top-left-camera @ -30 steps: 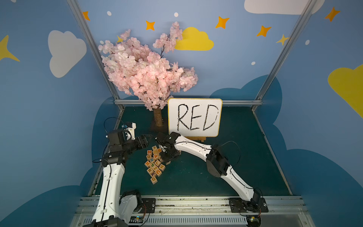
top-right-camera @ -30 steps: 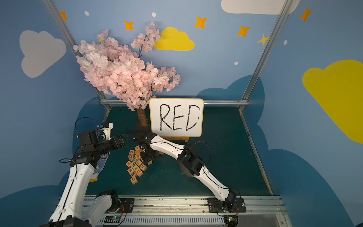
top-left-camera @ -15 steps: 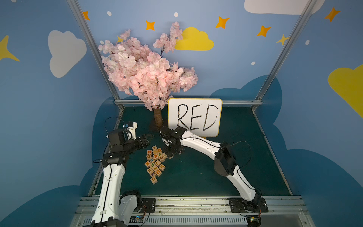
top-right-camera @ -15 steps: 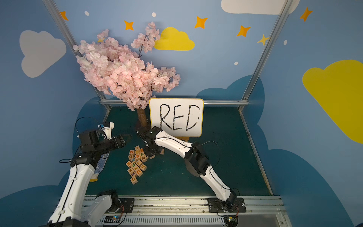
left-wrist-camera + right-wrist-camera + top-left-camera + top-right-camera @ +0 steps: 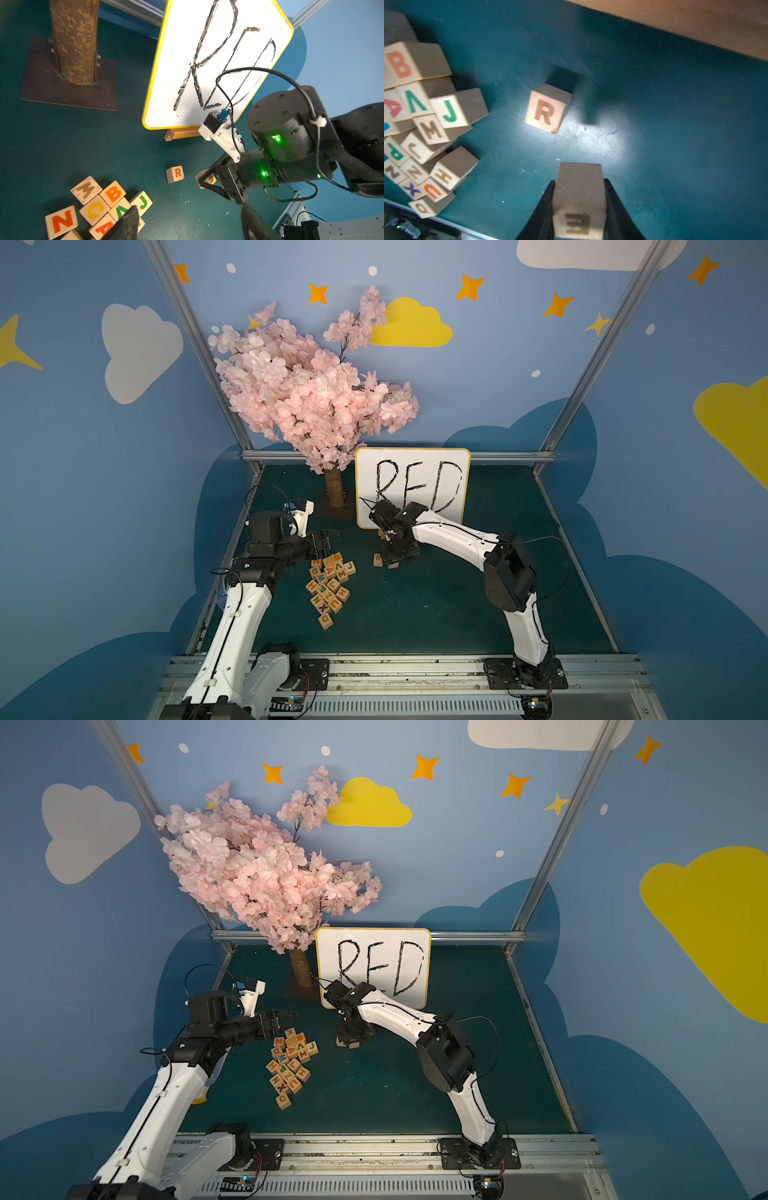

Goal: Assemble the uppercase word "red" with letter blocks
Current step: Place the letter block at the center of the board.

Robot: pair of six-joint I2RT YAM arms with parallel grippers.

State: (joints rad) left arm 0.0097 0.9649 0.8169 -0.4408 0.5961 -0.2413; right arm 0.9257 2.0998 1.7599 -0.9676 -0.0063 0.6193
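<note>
My right gripper is shut on a wooden block with a brown E, low over the green mat in front of the board. The E block hangs just right of the R block, which stands alone on the mat and shows in both top views. I cannot tell whether the E block touches the mat. The remaining letter blocks lie in a pile to the left. My left gripper hovers open and empty at the pile's far edge.
The white yellow-rimmed board with handwritten RED stands on a wooden foot just behind the two blocks. The blossom tree's trunk and dark base plate stand left of the board. Blue walls enclose the mat.
My right arm has swung rightward from over the pile to the spot before the board, carrying the E block down beside the R block. The left arm has barely moved.
</note>
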